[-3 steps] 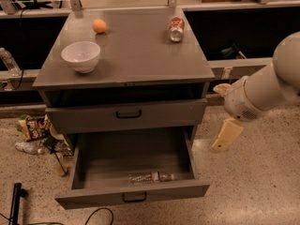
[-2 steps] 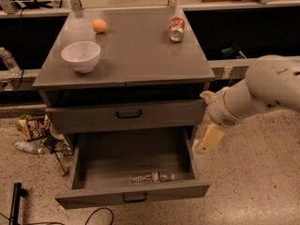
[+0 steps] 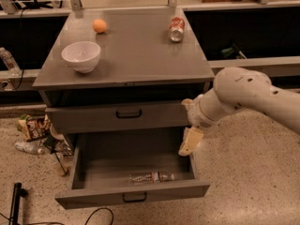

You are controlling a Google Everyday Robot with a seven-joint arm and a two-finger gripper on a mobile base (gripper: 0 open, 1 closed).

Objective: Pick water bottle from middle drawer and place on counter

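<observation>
The water bottle lies on its side near the front of the open middle drawer, which is pulled out low on the grey cabinet. My gripper hangs from the white arm at the drawer's right rim, above and to the right of the bottle and apart from it. It holds nothing that I can see. The counter is the cabinet's grey top.
On the counter stand a white bowl, an orange ball and a red-and-white soda can. The drawer above is shut. Snack bags and litter lie on the floor at the left. A black pole stands at the bottom left.
The arm has swung left and down, bringing the gripper from the cabinet's right side to the open drawer's right rim. The bottle has not moved.
</observation>
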